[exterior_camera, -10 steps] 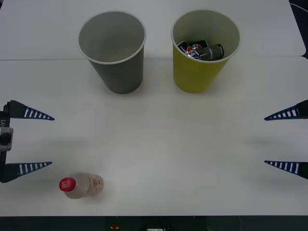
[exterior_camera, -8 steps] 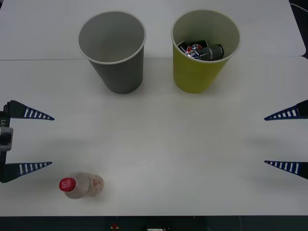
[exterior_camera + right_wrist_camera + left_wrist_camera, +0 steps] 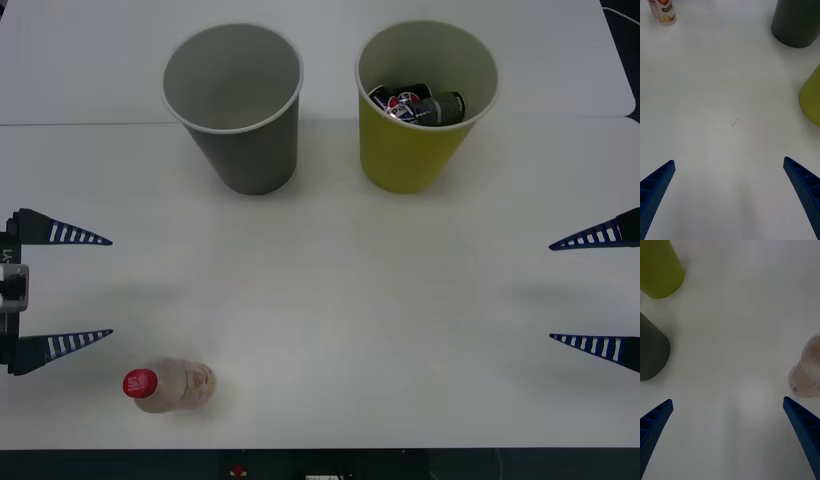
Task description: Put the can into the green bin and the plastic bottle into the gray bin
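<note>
The plastic bottle [image 3: 168, 386] stands upright near the table's front left edge, red cap on top. It also appears in the left wrist view [image 3: 807, 372] and far off in the right wrist view [image 3: 663, 11]. My left gripper [image 3: 108, 287] is open at the left edge, just behind and left of the bottle, not touching it. My right gripper [image 3: 552, 292] hangs open at the right edge, nothing between its fingers. The gray bin [image 3: 233, 108] stands empty at the back. Beside it, the green bin [image 3: 420, 150] holds several cans.
The white table [image 3: 330, 300] lies bare between the two grippers and in front of the bins. Its front edge runs just below the bottle. A seam crosses the table behind the bins.
The left gripper's near finger has edged slightly toward the far one. The bottle, the bins and the right gripper have not moved.
</note>
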